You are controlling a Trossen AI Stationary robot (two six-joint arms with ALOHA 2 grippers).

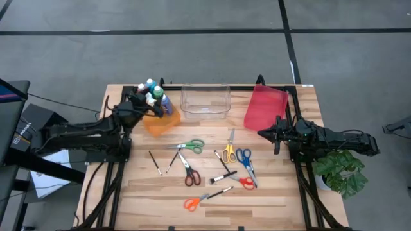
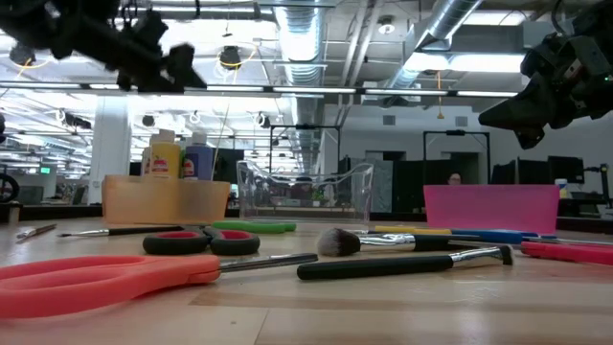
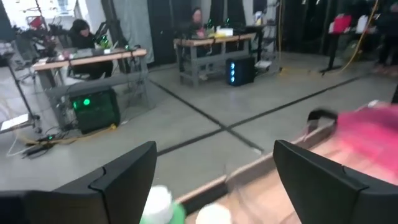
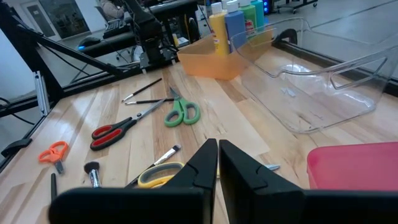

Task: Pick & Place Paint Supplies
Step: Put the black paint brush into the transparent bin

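Note:
Several small paint bottles (image 1: 156, 96) stand upright in the orange bin (image 1: 162, 122) at the far left; the low view shows a yellow one (image 2: 164, 158) and a blue one (image 2: 197, 160). My left gripper (image 1: 142, 101) hovers open just above them, with a green bottle's white cap (image 3: 160, 200) below its fingers and nothing between them. Green scissors (image 1: 189, 145), yellow scissors (image 1: 228, 153), blue scissors (image 1: 244, 158), red scissors (image 1: 191, 174), orange scissors (image 1: 192, 203) and thin brushes (image 1: 155, 162) lie flat on the table. My right gripper (image 4: 217, 163) waits shut at the right.
A clear bin (image 1: 205, 101) stands at the far middle and a red bin (image 1: 264, 108) at the far right. A soft make-up brush (image 2: 402, 241) lies near the table's front. A potted plant (image 1: 340, 172) sits at the right edge. The wood in front of the orange bin has two thin brushes on it.

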